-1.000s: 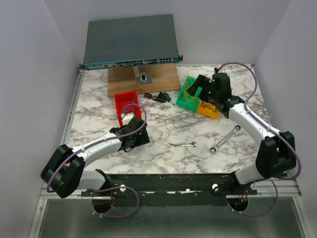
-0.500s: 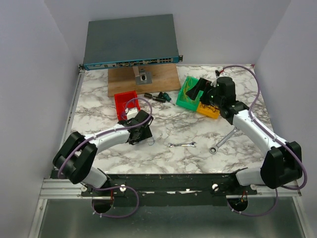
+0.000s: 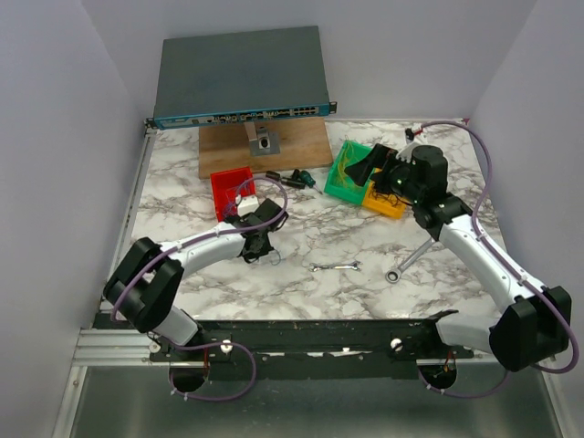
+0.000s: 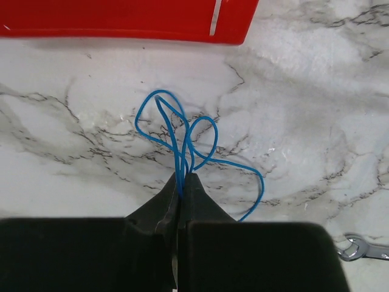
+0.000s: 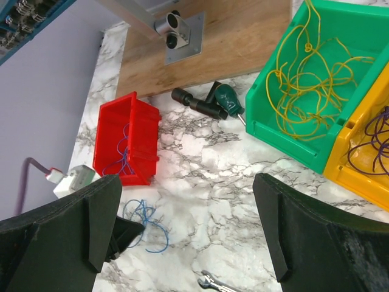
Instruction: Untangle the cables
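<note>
A thin blue cable (image 4: 182,155) lies in loose loops on the marble table (image 3: 301,233), just in front of a red bin (image 4: 121,18). My left gripper (image 4: 182,177) is shut on the near ends of its loops. From above, the left gripper (image 3: 260,243) sits low beside the red bin (image 3: 222,196). More blue cables (image 5: 118,155) lie in the red bin (image 5: 149,137). Yellow cables (image 5: 304,73) fill a green bin (image 5: 285,137). Purple ones (image 5: 374,137) lie in a yellow bin (image 5: 355,176). My right gripper (image 5: 194,225) hangs open and empty, high by the green bin (image 3: 342,190).
Two silver wrenches (image 3: 335,266) (image 3: 412,255) lie on the near half of the table. A screwdriver and a black socket (image 3: 294,179) sit in front of a wooden board (image 3: 233,151). A network switch (image 3: 242,78) stands at the back. Walls close in on both sides.
My left gripper has shut on the blue cable. The right arm has risen a little and stayed open.
</note>
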`<state>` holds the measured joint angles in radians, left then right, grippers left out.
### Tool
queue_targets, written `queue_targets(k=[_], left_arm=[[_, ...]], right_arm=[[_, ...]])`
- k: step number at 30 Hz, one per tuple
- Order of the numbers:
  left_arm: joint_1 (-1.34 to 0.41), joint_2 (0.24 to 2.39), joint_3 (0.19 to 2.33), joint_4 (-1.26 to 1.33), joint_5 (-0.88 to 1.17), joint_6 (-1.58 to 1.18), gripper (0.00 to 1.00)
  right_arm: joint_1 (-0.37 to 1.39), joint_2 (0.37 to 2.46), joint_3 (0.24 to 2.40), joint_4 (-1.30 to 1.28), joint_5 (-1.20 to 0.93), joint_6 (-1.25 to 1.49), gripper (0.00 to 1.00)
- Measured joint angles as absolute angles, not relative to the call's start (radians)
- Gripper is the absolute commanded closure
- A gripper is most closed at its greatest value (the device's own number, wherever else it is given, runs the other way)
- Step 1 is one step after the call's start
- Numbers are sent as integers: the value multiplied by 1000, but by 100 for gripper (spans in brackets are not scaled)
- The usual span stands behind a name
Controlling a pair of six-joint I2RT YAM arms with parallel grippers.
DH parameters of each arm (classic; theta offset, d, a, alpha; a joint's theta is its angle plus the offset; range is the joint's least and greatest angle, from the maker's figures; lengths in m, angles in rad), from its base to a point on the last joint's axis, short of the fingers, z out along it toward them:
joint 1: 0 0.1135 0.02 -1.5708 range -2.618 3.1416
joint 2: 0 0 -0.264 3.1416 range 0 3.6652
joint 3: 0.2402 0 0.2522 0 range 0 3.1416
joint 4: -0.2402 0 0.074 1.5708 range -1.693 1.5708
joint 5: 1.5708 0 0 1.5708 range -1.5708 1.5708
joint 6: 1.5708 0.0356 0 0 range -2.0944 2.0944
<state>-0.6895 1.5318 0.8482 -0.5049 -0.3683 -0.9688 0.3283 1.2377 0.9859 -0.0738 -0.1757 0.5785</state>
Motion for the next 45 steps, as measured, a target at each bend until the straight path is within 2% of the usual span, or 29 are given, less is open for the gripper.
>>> queue_targets(k=[8,12,24,34,43,45], left_arm=[[-685,1324,981,-633,-388,-843,100],[-627,1240,1062,-667,-399,-786,100],[-430,1163,1208,-710,-404,-631,100],[-388,1295,1252,-599,-414,-617,100],[-366,1570,1267,-461,-485,-597,100],[-351,1643,1279,-459,-475,-599,97]], right_arm=[[328,1219,958,-74,-193,578,0],[328,1218,957,-73,-203,579,0],[328,1213,957,-73,-227,579,0],[328,1186,957,-74,-234,579,0],[328,1159,957,-95,-233,579,0],[328,1151,957,-109,-233,579,0]])
